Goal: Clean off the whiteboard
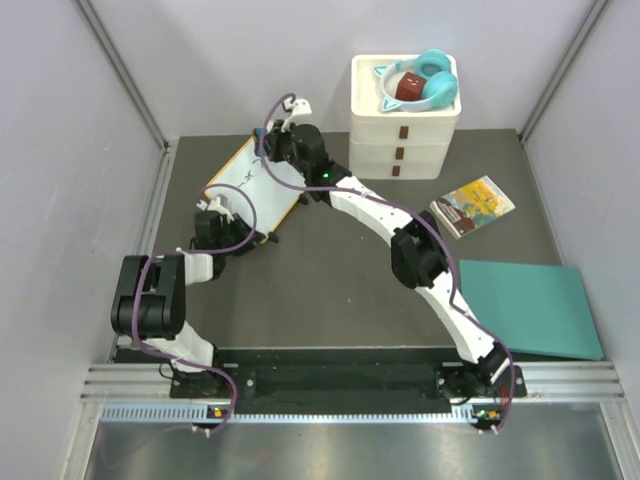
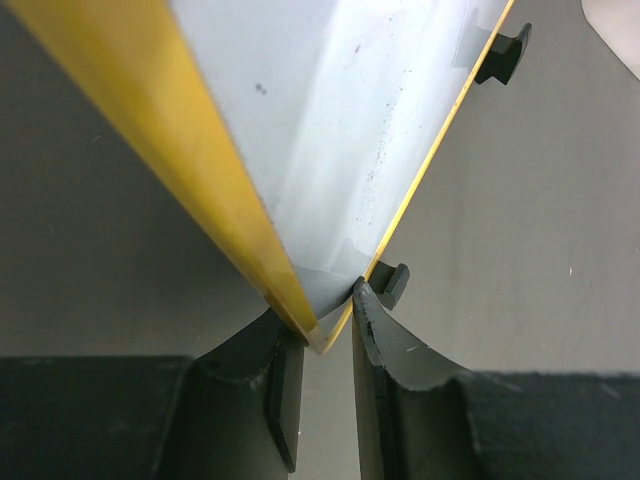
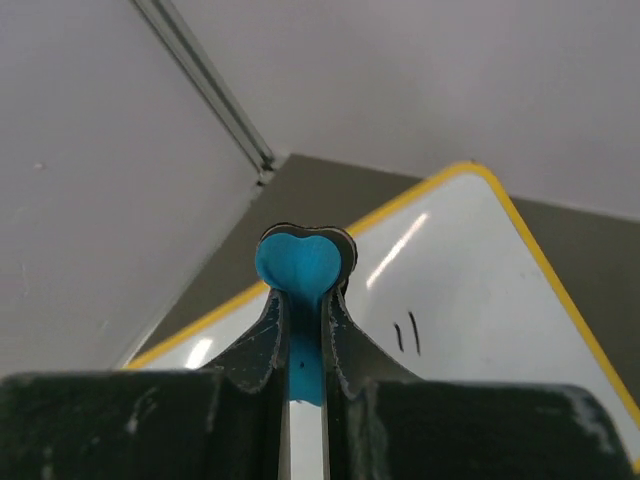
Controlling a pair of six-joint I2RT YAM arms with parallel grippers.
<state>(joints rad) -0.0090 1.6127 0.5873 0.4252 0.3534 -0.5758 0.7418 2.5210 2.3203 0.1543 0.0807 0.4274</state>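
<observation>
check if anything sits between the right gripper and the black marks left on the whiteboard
Nothing visible does. The right gripper, shut on a blue eraser piece, is over the whiteboard, with only bare board between it and the two black strokes beside it. The left gripper pinches a board corner, clear of that path.

The light is soft and even, coming from above, and the dark desk (image 1: 330, 270) carries only weak, soft-edged shadows. On the whiteboard (image 3: 470, 300) I see two bright glare streaks. Close to the left wrist camera, its yellow rim (image 2: 190, 170) is blurred.
</observation>
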